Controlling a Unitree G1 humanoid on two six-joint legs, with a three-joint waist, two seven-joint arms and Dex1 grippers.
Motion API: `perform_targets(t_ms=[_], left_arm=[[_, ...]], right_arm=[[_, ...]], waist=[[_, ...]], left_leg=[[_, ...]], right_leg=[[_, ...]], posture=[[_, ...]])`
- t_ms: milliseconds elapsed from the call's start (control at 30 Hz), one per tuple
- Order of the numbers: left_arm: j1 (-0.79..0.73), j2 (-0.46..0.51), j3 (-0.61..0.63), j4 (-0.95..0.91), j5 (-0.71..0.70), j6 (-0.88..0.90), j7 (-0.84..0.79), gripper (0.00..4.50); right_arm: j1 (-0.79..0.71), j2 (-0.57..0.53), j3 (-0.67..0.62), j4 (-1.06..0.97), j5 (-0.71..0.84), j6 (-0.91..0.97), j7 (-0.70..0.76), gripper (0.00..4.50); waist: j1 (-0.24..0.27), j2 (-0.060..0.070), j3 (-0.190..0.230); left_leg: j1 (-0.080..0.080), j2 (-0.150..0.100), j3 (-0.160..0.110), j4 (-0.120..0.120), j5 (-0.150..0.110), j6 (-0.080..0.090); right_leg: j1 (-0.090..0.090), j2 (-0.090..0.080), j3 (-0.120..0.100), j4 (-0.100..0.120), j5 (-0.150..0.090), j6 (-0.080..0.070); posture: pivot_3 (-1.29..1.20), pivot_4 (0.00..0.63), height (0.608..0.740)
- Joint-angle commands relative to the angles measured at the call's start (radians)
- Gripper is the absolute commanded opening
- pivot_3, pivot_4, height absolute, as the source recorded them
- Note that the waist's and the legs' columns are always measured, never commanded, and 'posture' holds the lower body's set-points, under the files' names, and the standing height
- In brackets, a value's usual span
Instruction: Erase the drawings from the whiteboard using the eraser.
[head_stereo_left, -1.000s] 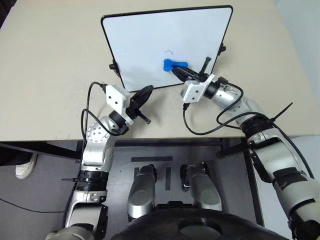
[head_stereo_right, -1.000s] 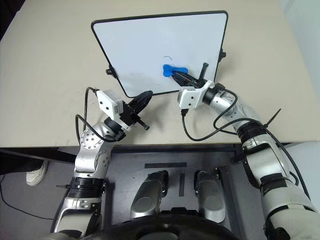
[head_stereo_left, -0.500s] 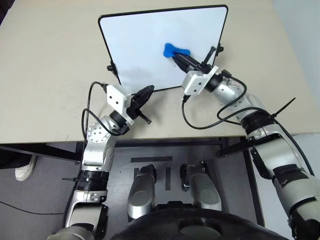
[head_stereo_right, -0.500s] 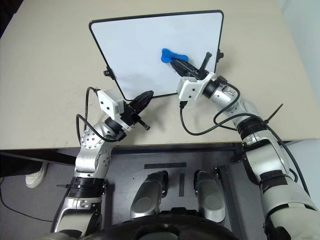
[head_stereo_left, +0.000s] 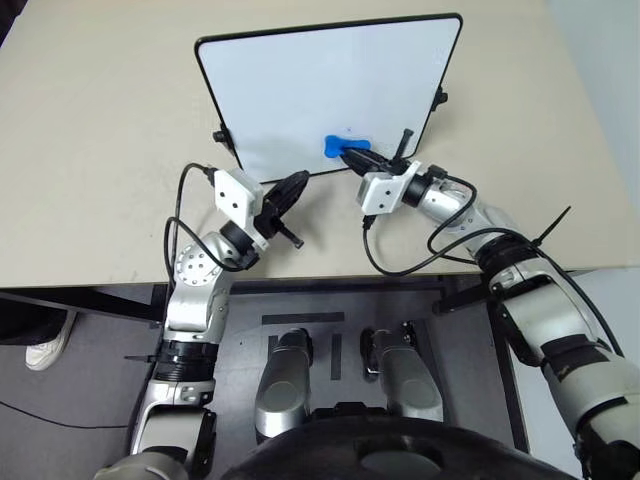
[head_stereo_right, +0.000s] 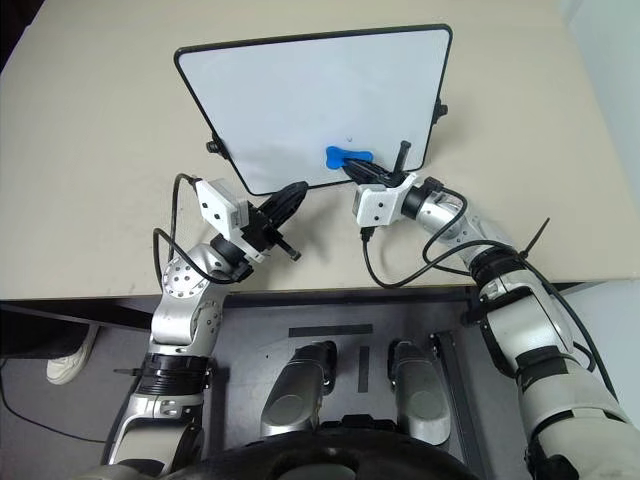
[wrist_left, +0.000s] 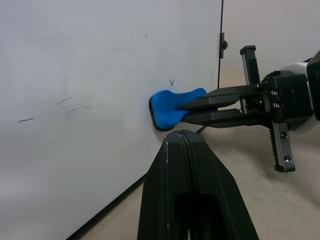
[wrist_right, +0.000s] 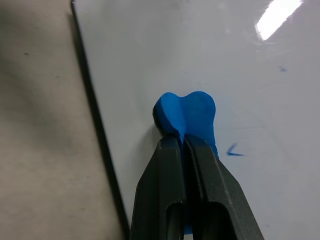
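One blue eraser (head_stereo_left: 345, 149), judged light, slightly soft and best pinched at its narrow waist, is clamped by the right gripper (head_stereo_left: 362, 157) against the whiteboard (head_stereo_left: 300, 90), while the left gripper (head_stereo_left: 291, 187) is pressed together nearby.

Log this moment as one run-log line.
right gripper: shut on eraser | eraser: against whiteboard | small blue marks: remain | left gripper: shut, idle

Eraser (wrist_right: 187, 117) — its rear hidden between the right gripper's (wrist_right: 184, 145) fingers.
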Motion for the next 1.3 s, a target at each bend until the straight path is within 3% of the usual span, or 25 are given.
perform_targets(t_ms=[33, 267, 767, 1300], left_arm=[[-0.013, 0.0, 0.0, -0.027, 0.003, -0.011, -0.003, 0.0], [-0.007, 0.001, 0.001, -0.032, 0.003, -0.013, 0.001, 0.0], [-0.019, 0.006, 0.001, -0.027, 0.0, -0.009, -0.009, 0.0], [-0.022, 0.001, -0.003, -0.022, 0.002, -0.01, -0.006, 0.0]], right_arm=[[-0.066, -0.023, -0.054, -0.045, -0.017, 0.042, -0.117, 0.02], [-0.034, -0.041, -0.047, -0.036, -0.022, 0.045, -0.157, 0.02], [0.016, -0.005, -0.016, 0.057, -0.016, 0.132, -0.071, 0.02], [-0.067, 0.009, -0.032, -0.153, 0.027, 0.015, -0.047, 0.02]], waist=[[0.0, 0.0, 0.0], [0.0, 0.0, 0.0], [0.0, 0.0, 0.0], [-0.009, 0.0, 0.0]], left_leg=[[0.0, 0.0, 0.0, 0.0, 0.0, 0.0], [0.0, 0.0, 0.0, -0.001, 0.0, -0.001], [0.003, 0.0, 0.0, -0.002, 0.0, -0.001], [0.001, 0.0, 0.001, -0.012, 0.008, 0.005]], right_leg=[[0.0, 0.0, 0.0, 0.0, 0.0, 0.0], [0.0, 0.0, 0.0, 0.0, 0.004, -0.001], [0.001, 0.0, 0.0, 0.0, 0.007, -0.002], [-0.006, -0.001, 0.0, -0.002, 0.005, -0.001]], posture=[[0.0, 0.15, 0.74], [0.0, 0.15, 0.74], [0.0, 0.15, 0.74], [0.0, 0.15, 0.74]])
